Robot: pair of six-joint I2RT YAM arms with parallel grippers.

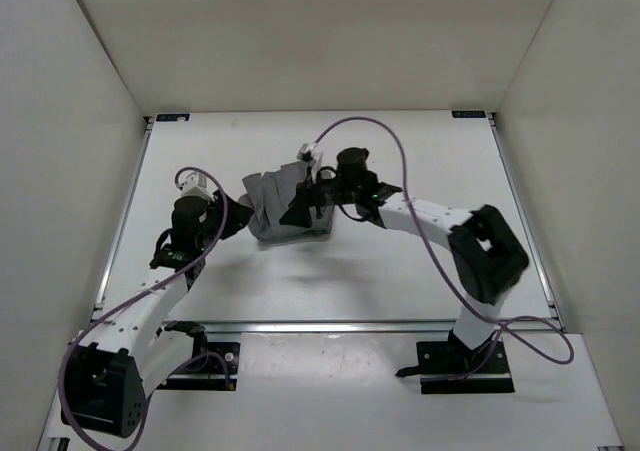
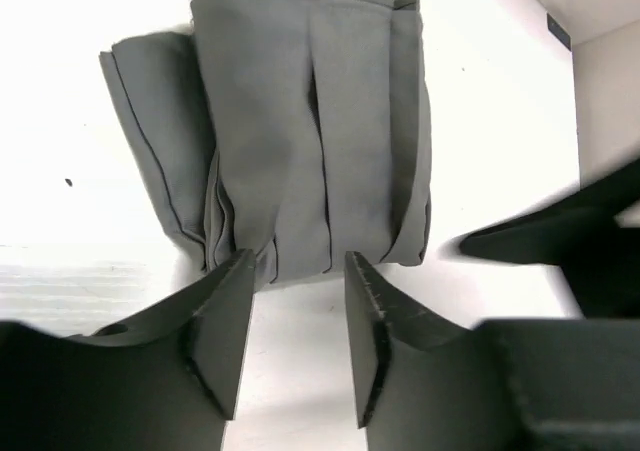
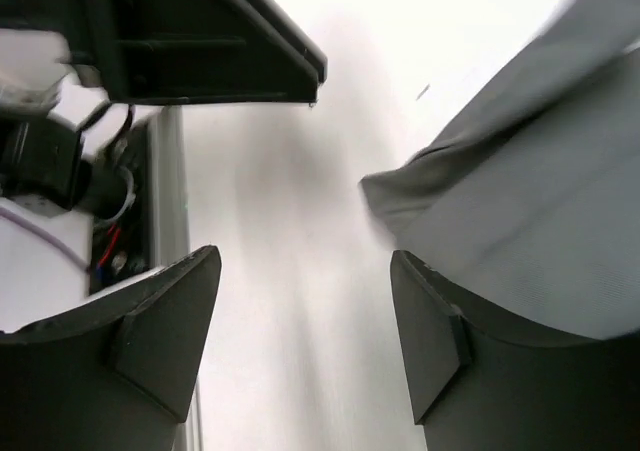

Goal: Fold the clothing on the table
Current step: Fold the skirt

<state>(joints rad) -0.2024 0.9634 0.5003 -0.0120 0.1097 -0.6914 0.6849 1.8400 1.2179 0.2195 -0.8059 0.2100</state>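
Observation:
The grey pleated clothing [image 1: 285, 211] lies bunched in a folded bundle near the middle of the white table [image 1: 400, 271]. In the left wrist view the clothing [image 2: 310, 121] shows stacked pleats, its near edge just beyond my fingertips. My left gripper [image 1: 238, 219] [image 2: 297, 261] stands open at the bundle's left side, with only bare table between its fingers. My right gripper [image 1: 300, 211] [image 3: 305, 256] hangs open over the bundle's right part. The clothing [image 3: 540, 171] lies beside and behind its right finger [image 3: 430, 331], and nothing is between its jaws.
White walls [image 1: 70, 121] close in the table on the left, back and right. Metal rails [image 1: 525, 221] and black corner brackets [image 1: 468, 114] mark its edges. A purple cable [image 1: 395, 151] loops above the right arm. The right gripper's dark finger [image 2: 560, 236] reaches into the left wrist view.

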